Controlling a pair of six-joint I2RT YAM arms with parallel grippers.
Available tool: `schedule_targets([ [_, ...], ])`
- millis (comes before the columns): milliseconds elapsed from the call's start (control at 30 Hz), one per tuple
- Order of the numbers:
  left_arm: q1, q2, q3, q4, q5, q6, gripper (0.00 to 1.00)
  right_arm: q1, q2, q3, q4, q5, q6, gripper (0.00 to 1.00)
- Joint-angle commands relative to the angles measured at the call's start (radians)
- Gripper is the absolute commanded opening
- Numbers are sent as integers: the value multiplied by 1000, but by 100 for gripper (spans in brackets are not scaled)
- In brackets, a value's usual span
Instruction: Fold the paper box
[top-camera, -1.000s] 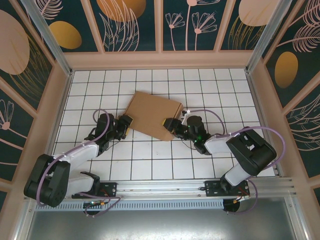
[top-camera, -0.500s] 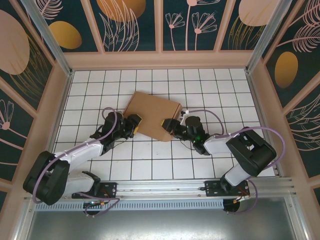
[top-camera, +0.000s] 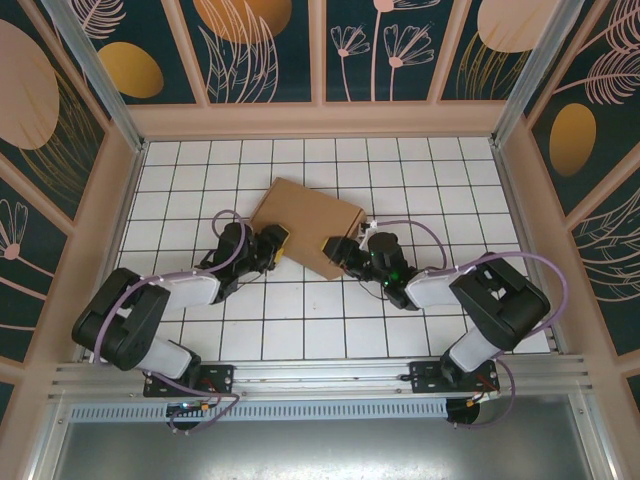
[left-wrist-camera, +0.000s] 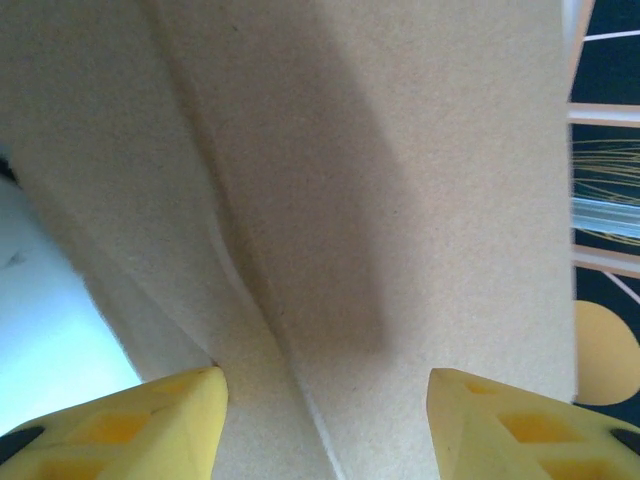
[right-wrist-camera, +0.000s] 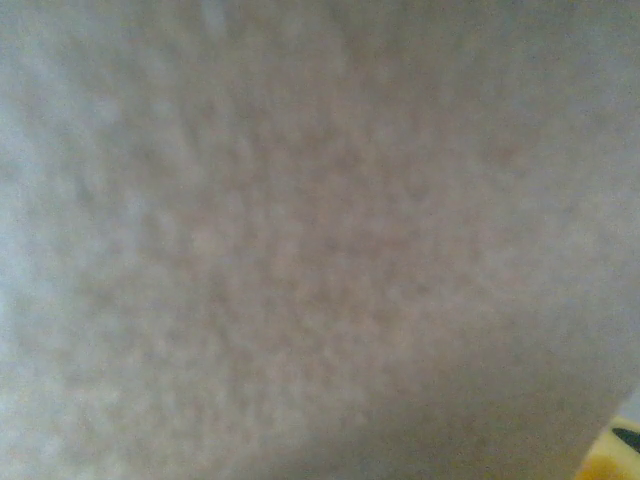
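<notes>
1. Silver aluminium rail (top-camera: 320, 375), at the near table edge, carrying both arm bases.
2. Two black-and-white arms with lavender cables (top-camera: 120, 300), both reaching away from the rail and converging mid-table.
3. Left gripper (top-camera: 276, 243): at the near-left edge of item 5. In the left wrist view (left-wrist-camera: 320, 430) its yellow fingertips (left-wrist-camera: 150, 425) stand apart with cardboard spanning the gap. Contact with the board is not discernible.
4. Right gripper (top-camera: 336, 250): at the near-right corner of item 5, its fingers merging with the board's edge from above. In the right wrist view one yellow sliver of finger (right-wrist-camera: 615, 462) is cut off at the lower corner. Its jaws are partly open.
5. Flat brown corrugated cardboard paper box (top-camera: 308, 222): lying mid-table, turned askew to the grid, between the two grippers. A crease line runs diagonally across it up close (left-wrist-camera: 380, 180). In the right wrist view it is an unfocused tan blur (right-wrist-camera: 320, 240), no detail legible.
6. White table with a black grid (top-camera: 200, 170): bare around the box.
7. Dark teal wall panels with gold and pink plant prints (top-camera: 270, 50): far side and flanks, cropped by the frame.
</notes>
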Motion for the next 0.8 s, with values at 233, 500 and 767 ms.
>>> schedule_targets([
  [233,-10,48,5,234,92,63,54,26,39,-8,304,-280,248,36],
  [500,-10,44,-18,259,90,95,54,13,9,-2,377,-353,344,36],
  [767,-10,36,-2,287,114,123,56,13,6,-14,477,-381,437,35],
])
